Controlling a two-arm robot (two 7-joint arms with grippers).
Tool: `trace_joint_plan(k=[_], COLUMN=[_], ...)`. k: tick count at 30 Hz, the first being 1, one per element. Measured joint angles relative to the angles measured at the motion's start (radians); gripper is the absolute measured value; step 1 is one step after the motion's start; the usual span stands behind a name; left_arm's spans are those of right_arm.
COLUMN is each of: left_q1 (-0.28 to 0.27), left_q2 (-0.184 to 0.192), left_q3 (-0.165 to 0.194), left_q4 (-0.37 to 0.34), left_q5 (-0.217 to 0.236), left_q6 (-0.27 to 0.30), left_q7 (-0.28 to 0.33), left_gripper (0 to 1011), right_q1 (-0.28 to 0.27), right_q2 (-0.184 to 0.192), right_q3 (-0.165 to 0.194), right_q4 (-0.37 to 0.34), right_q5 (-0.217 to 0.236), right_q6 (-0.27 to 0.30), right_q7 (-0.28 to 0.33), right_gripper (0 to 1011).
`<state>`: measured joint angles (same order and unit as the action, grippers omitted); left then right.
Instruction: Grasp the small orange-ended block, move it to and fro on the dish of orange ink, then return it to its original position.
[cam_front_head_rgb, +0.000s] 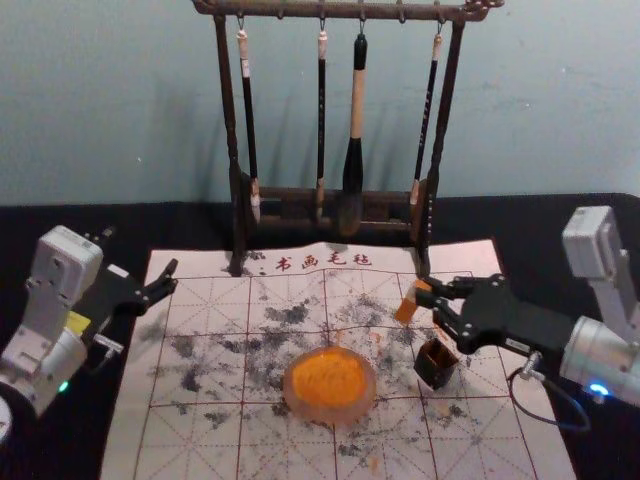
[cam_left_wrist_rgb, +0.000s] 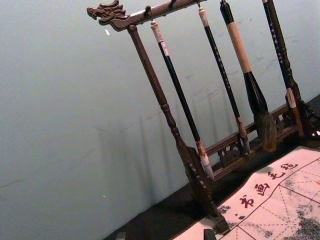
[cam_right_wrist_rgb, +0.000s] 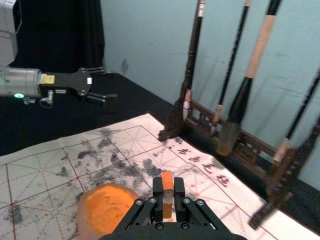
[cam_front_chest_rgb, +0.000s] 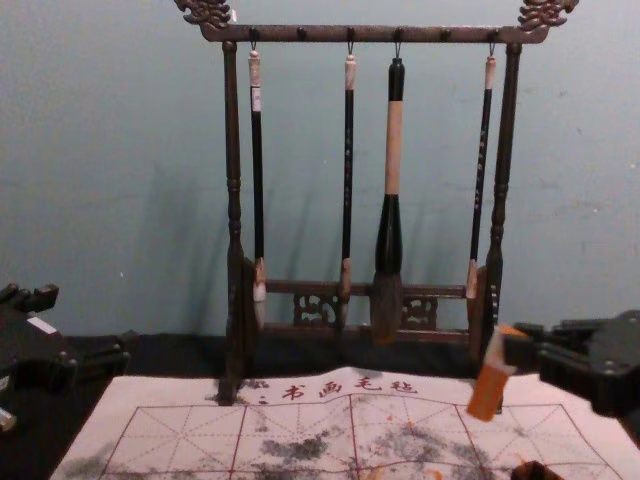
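Though in right gripper (cam_front_head_rgb: 427, 298) above mat (cam_front_head_rgb: 205, 440), block (cam_right_wrist_rgb: 167, 182) part-hidden.

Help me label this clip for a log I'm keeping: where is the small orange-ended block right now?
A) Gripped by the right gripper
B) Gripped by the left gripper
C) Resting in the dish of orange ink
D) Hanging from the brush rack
A: the right gripper has its two fingers closed on either side of the block.
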<state>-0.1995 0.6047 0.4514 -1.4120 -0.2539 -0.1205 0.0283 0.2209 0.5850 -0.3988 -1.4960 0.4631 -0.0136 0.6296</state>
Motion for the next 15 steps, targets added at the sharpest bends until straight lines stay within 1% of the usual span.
trace_joint_plan(k=[4,7,10,13,14,15], left_q1=[0.0,0.0,0.0,0.0,0.0,0.0], left_q2=[0.0,0.0,0.0,0.0,0.0,0.0], left_q3=[0.0,0.0,0.0,0.0,0.0,0.0], left_q4=[0.0,0.0,0.0,0.0,0.0,0.0], left_q5=[0.0,0.0,0.0,0.0,0.0,0.0], left_q6=[0.0,0.0,0.0,0.0,0.0,0.0], left_q7=[0.0,0.0,0.0,0.0,0.0,0.0], left_gripper=[1001,1001,1001,1001,1001,1001], right_q1=[0.033,0.057,0.065,0.081,0.081,0.086], right_q2=[-0.012,-0.024,-0.03,-0.039,-0.039,-0.042], right_q3=[-0.028,-0.055,-0.069,-0.097,-0.097,-0.106], right_q4=[0.024,0.041,0.048,0.06,0.06,0.065], right_q5=[-0.005,-0.006,-0.007,-0.008,-0.008,-0.009], right_q6=[0.009,0.016,0.018,0.022,0.022,0.023], right_q7=[0.016,0.03,0.036,0.049,0.049,0.054], right_gripper=[104,104,104,104,104,104])
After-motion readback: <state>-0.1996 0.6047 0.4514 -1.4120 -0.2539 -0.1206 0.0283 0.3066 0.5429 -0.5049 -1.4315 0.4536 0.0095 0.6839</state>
